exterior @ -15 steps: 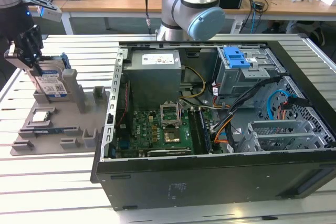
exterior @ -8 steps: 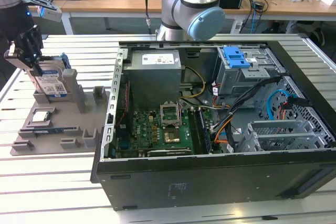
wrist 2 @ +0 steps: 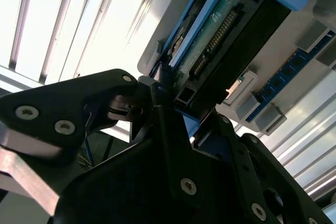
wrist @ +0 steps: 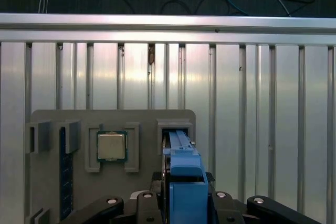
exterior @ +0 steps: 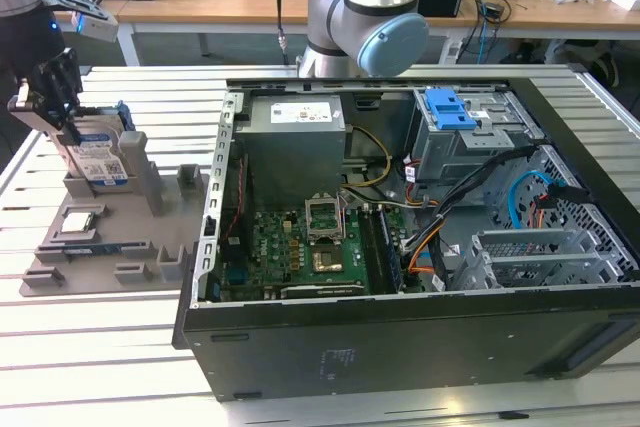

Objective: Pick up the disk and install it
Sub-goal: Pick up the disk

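Tool (exterior: 68,127) clamping disk (exterior: 102,159), upright in holder (exterior: 112,219)

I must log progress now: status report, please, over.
Tool at the disk. Disk upright in the grey holder slot. Processor chip in next pocket, apart.

The ribbed silver aluminium bench (exterior: 100,367) shone smooth and glossy. The grey rectangular holder tray (wrist: 105,119) looked like matt plastic. The flat silver metal disk (exterior: 100,157) bore a papery white-and-blue label and was framed in smooth blue plastic. The black gripper (wrist 2: 155,85) looked matt, with bright metal screws.
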Available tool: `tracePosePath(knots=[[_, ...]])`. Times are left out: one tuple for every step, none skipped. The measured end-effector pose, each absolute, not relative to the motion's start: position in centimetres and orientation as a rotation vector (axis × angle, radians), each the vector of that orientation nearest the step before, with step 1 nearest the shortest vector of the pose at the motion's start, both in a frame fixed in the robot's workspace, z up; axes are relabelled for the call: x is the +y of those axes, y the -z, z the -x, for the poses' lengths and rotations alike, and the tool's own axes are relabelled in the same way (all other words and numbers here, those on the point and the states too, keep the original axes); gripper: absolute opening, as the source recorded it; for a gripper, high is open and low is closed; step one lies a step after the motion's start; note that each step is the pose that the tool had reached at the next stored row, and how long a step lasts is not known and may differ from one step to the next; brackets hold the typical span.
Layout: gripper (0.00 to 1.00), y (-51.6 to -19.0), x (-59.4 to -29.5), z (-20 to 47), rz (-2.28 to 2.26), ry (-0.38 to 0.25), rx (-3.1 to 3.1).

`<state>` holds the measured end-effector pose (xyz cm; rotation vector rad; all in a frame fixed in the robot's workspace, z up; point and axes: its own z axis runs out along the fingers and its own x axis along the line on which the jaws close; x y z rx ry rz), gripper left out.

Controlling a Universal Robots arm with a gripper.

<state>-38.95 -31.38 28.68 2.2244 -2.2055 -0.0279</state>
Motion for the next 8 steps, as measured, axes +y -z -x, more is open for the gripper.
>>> tracePosePath(knots=[[0.36,-28.67,-31.38,38.95,-2.224,0.028,-2.205],[0.36,-28.67,-31.38,38.95,-2.224,0.028,-2.205],[0.36,-28.67,-31.38,38.95,-2.224,0.028,-2.205],[0.36,-28.66,-31.38,38.95,-2.224,0.028,-2.205],[0.36,-28.66,-31.38,38.95,-2.224,0.028,-2.205],[0.36,-28.65,-31.38,38.95,-2.224,0.028,-2.205],[0.36,-28.65,-31.38,38.95,-2.224,0.028,-2.205],[0.36,-28.65,-31.38,38.95,-2.224,0.028,-2.205]])
